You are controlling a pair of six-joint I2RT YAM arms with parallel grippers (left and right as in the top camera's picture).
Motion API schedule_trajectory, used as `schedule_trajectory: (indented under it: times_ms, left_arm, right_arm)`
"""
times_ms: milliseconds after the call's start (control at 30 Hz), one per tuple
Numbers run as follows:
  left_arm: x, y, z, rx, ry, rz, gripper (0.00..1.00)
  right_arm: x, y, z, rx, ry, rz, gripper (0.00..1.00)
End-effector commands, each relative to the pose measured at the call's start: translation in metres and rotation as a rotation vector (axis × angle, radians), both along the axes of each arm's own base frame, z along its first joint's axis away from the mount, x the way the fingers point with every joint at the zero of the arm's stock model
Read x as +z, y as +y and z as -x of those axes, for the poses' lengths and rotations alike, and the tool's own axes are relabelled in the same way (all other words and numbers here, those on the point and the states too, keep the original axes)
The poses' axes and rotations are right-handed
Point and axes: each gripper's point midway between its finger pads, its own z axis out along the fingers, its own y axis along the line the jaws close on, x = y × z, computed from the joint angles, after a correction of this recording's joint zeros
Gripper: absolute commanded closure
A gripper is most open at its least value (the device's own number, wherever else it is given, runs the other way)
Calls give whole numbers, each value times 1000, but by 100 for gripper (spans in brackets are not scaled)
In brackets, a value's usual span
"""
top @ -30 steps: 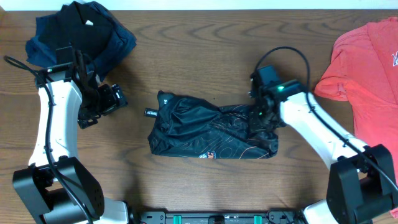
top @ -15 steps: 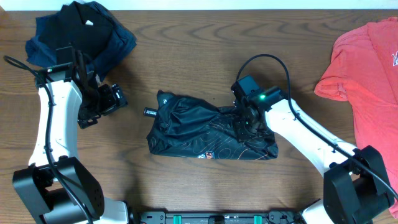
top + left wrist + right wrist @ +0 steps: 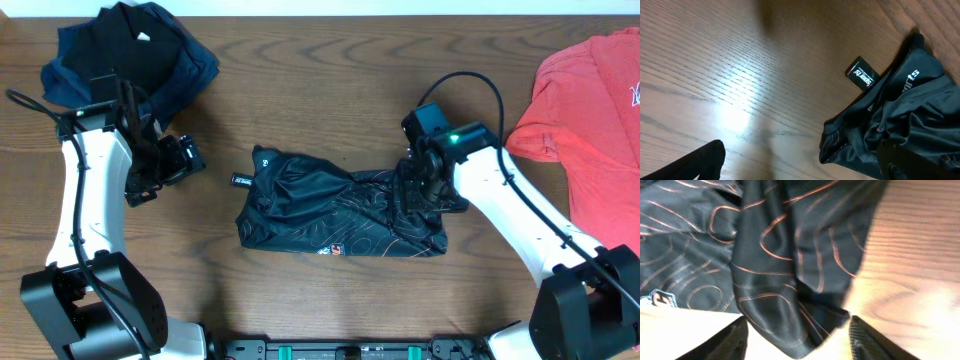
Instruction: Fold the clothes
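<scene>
Right gripper [image 3: 802, 337] hovered, jaws apart, over the jersey [image 3: 330, 205] at three o'clock, probably to grasp it; left gripper [image 3: 178, 160] stood wide.

Bare table [image 3: 330, 90] runs wide behind the jersey [image 3: 330, 210], from the dark pile [image 3: 130, 50] in the far left corner to the red T-shirt [image 3: 590, 110] at the right edge, and a gripper could pass freely there. Between the left gripper [image 3: 183, 157], jaws wide, and the jersey's left end lies open wood, with only a small tag [image 3: 861, 75] just beside the cloth. A narrower bare strip runs along the jersey's near side. The right gripper [image 3: 418, 195], jaws apart, sits over the jersey's right end, and the right arm [image 3: 520, 215] slants across the near right, blocking that side.
</scene>
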Motion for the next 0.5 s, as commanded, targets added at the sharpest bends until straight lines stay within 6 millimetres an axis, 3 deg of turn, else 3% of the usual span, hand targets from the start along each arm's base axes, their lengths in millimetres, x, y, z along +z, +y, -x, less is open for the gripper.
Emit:
schedule_trajectory:
  times_ms: [0, 133, 233, 333, 467]
  left_arm:
    - [-3, 2, 4, 18, 17, -5, 2]
    - [-3, 2, 4, 18, 19, -4, 2]
    - [-3, 2, 4, 18, 19, -4, 2]
    - [-3, 2, 4, 18, 19, -4, 2]
    - [-3, 2, 4, 18, 19, -4, 2]
  right_arm:
    - [-17, 17, 19, 39, 62, -96, 46]
    - [-38, 32, 39, 59, 112, -180, 55]
    - [-49, 38, 53, 75, 146, -213, 71]
    - [-51, 40, 59, 64, 164, -210, 85]
    - [-41, 41, 57, 47, 155, -214, 88]
